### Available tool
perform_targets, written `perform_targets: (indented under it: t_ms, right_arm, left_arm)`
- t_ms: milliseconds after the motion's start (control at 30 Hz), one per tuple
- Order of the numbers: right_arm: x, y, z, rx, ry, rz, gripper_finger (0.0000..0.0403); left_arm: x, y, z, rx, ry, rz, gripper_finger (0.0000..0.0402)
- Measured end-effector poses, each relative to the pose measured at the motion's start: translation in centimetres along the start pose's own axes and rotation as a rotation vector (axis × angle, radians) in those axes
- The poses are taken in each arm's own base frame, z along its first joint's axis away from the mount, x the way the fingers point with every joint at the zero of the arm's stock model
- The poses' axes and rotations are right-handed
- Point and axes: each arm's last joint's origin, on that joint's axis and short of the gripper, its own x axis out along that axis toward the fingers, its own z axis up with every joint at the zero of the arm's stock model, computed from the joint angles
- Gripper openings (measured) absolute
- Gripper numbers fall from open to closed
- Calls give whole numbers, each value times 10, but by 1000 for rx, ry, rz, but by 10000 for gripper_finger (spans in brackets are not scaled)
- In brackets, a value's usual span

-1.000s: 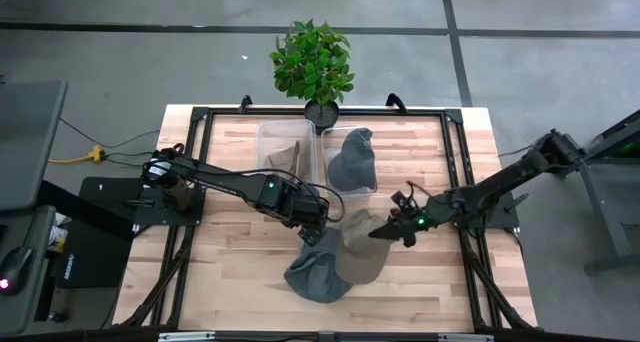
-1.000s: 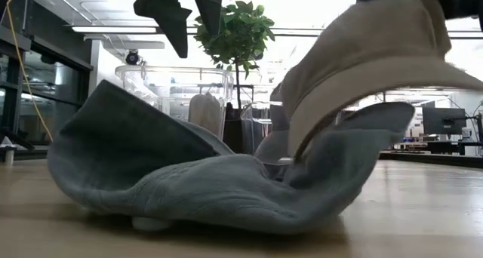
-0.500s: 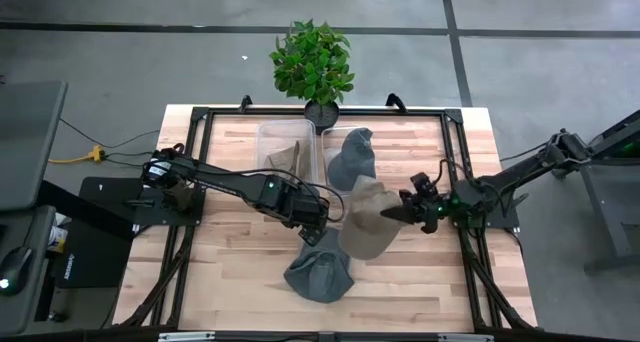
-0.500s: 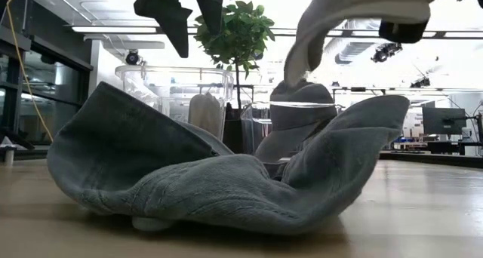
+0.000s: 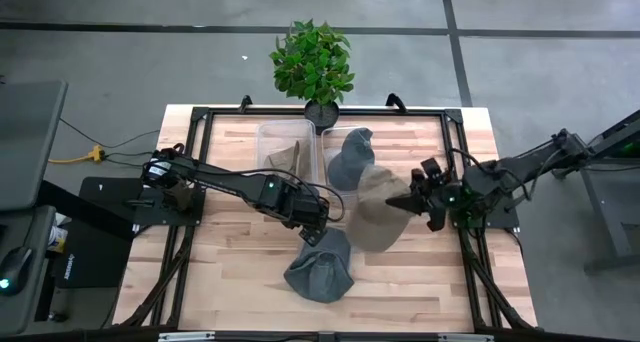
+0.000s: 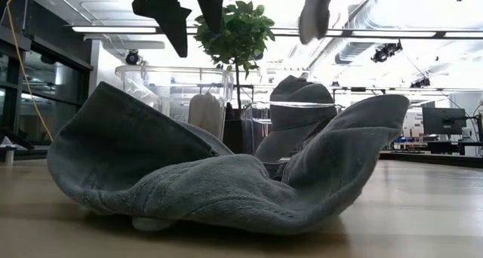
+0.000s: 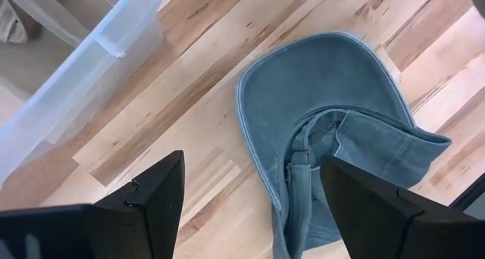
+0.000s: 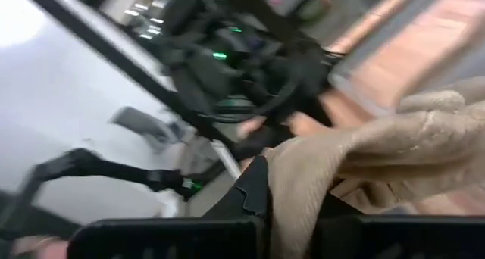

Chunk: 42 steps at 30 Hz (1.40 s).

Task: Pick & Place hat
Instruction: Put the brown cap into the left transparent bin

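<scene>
A tan hat (image 5: 372, 214) hangs in the air right of the table's middle, with my right gripper (image 5: 395, 204) shut on it; only its lower edge (image 6: 315, 13) shows at the top of the low view. A blue-grey hat (image 5: 320, 269) lies crumpled on the table near the front, resting on its brim and folded crown (image 6: 219, 179). My left gripper (image 5: 316, 228) hovers open above this hat's far edge, its fingers (image 7: 155, 195) apart and clear of the hat (image 7: 333, 130). My right gripper pinches the tan hat's right-hand edge (image 8: 303, 176) between its two fingers. The fingers come nearly level from the table's right side. The hat is lifted clear of the table and droops from the fingers toward the table's left (image 5: 365, 227).
Two clear bins stand at the back: the left one (image 5: 283, 152) holds a tan hat, the right one (image 5: 350, 160) a grey-blue hat. A potted plant (image 5: 312, 67) stands behind them. Black frame rails (image 5: 455, 157) run along the table's edges.
My right gripper has risen and drawn back toward the table's right and far edges, rolling as it went. The tan hat, which lay partly on the blue-grey hat, has been lifted clear. The blue-grey hat has stayed where it was.
</scene>
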Motion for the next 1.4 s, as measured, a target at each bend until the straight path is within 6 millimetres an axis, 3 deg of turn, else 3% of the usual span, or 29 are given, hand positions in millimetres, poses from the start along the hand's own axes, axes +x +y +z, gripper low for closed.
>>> perform_targets:
  t_ms: [233,567,700,1033,1400]
  right_arm:
    - [-3,1,6,44,31,-213,0]
    - [18,5,2,42,41,-280,0]
    - [26,5,-2,38,96,-273,0]
    - [41,13,-8,-42,201,-113,0]
    - [52,28,-9,-138,239,124,0]
  left_arm:
    - [0,-5,2,-16,-7,-55,264]
    - [-2,-15,7,-45,-51,-173,264]
    - [-17,-12,8,-51,-75,-215,264]
    - [-67,10,18,31,-189,-321,264]
    - [-80,13,17,135,-178,-394,264]
